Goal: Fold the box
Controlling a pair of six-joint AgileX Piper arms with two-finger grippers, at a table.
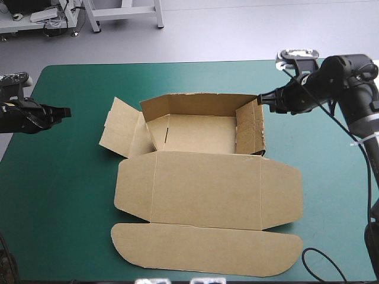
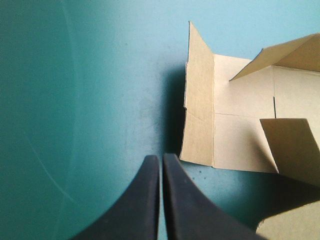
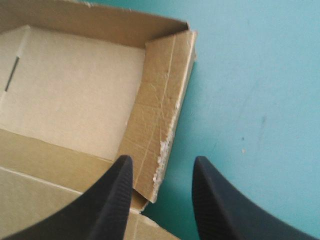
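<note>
while the brown box (image 1: 201, 183) sits in the middle of the teal-green table (image 1: 59, 177), back and right walls raised and lid flat toward the near edge, the right gripper (image 3: 162, 162) stands open, its fingers above the right wall's edge. the left gripper (image 2: 161, 157) is closed on nothing, over the cover left of the box's spread flap.

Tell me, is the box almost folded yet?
Partly. Done: on the box, the far wall and right wall stand up. In hand: the right gripper, fingers open, is above that right wall; the left gripper is shut, off over the teal-green cover. Left: the left flap lies spread outward and the lid lies flat.
</note>
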